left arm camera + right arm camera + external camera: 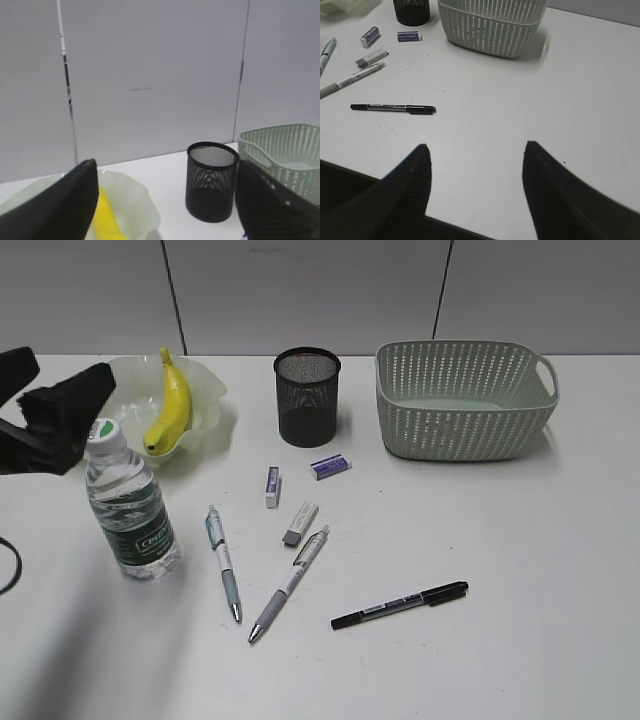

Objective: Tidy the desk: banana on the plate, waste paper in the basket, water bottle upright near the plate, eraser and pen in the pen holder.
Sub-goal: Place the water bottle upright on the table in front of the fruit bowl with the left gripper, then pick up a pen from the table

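Left gripper (60, 415) hangs wide open, empty, just above the water bottle (132, 510), which stands upright near the plate (205, 390). Right gripper (475, 160) is half-open, empty, over bare tabletop (580, 100). Erasers (299, 523) and pens (290, 582) are light, rigid and lie flat: pinch mid-body, across the narrow width.

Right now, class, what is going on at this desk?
A two-armed robot is tidying. The banana lies on the plate and the water bottle stands upright beside it, with the open left gripper just above its cap. Three erasers and three pens lie loose on the desk.
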### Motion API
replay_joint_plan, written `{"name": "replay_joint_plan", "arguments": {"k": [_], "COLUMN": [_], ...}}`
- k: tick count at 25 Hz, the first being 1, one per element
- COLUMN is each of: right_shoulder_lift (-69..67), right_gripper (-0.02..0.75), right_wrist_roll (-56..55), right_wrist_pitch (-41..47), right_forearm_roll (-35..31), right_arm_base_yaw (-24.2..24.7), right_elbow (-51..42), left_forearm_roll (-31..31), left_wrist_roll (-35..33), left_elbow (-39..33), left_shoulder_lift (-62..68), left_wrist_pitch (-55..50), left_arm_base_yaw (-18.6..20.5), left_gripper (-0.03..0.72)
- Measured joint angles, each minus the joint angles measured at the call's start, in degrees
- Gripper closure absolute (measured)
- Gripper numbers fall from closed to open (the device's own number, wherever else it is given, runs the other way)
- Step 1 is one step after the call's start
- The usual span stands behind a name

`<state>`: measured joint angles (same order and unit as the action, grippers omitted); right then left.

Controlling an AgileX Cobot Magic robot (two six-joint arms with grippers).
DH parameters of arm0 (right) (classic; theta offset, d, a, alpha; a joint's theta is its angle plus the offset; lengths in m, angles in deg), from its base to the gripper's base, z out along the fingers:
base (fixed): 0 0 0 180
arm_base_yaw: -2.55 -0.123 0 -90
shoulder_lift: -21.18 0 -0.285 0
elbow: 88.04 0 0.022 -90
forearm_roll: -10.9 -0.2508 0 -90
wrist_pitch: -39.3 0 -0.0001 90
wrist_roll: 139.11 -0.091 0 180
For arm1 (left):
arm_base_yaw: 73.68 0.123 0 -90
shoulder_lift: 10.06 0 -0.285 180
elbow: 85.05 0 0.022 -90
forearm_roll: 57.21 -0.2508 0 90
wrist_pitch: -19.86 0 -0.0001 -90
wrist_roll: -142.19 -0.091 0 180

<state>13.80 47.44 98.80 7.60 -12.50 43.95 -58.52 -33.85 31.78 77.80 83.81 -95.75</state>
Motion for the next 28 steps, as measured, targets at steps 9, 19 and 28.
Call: {"name": "replay_joint_plan", "arguments": {"k": [9,19,28], "right_shoulder_lift": [0.00,0.00,-0.07], "right_gripper": [0.274,0.274,0.274], "right_wrist_roll": [0.00,0.00,0.00], "right_wrist_pitch": [0.00,0.00,-0.12], "right_forearm_roll": [0.00,0.02,-0.26], "right_arm_base_yaw": [0.00,0.00,0.00], "right_elbow": [0.00,0.00,0.00], "left_forearm_roll": [4.07,0.72,0.74], "left_wrist_roll": [0.19,0.23,0.23], "left_elbow": [19.64,25.85,18.94], "left_shoulder_lift": [-29.62,-49.64,-70.05], "left_wrist_pitch": [-76.70,-127.70,-129.93], "left_arm_base_yaw": [0.00,0.00,0.00], "left_gripper": [0.146,0.171,0.180]}}
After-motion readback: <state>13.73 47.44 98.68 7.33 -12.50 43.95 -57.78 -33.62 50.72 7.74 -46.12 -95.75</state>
